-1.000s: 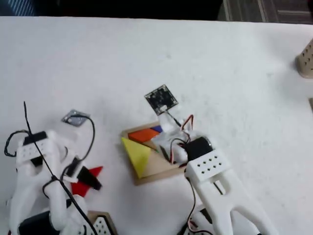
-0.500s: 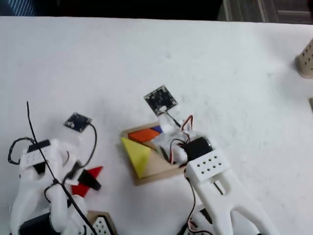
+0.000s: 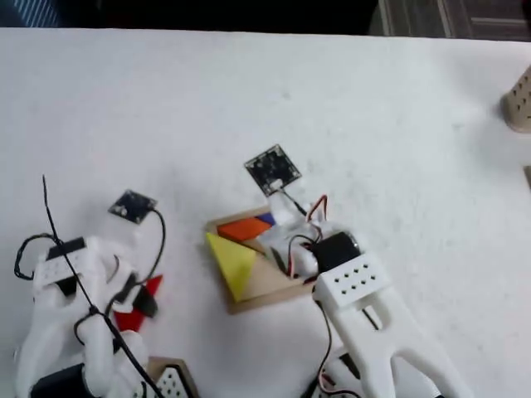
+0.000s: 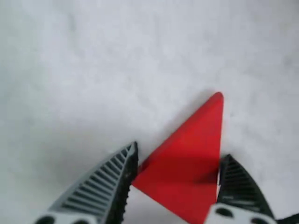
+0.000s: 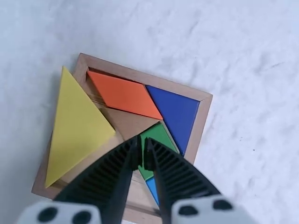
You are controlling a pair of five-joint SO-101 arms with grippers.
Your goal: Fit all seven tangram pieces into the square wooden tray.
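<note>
1. The square wooden tray [image 3: 267,299] is seen on the white table [image 3: 373,124], toward the near edge and about midway along it.
2. An orange parallelogram [image 5: 125,95] is set along one rim of the tray, and a dark blue triangle [image 5: 180,114] is set beside it in a corner.
3. A green piece [image 5: 161,135] is seen just beside the blue triangle. A light blue piece [image 5: 152,187] is partly hidden next to it.
4. A large yellow triangle [image 5: 77,123] is laid at the side of the tray opposite the blue triangle. Its long edge is lapped over the rim there.
5. Bare wood is left showing between the yellow triangle and the other pieces.
6. The right gripper [image 5: 142,142] is held over the tray at the green piece. Its jaws are drawn almost together, and nothing is seen between them.
7. The red triangle [image 4: 191,163] is found outside the tray, toward the near left corner of the table and well apart from the tray.
8. The left gripper [image 4: 180,154] is placed around the red triangle, with a finger pressed against each side.
9. A beige perforated block [image 3: 518,104] is seen at the table's right edge.
</note>
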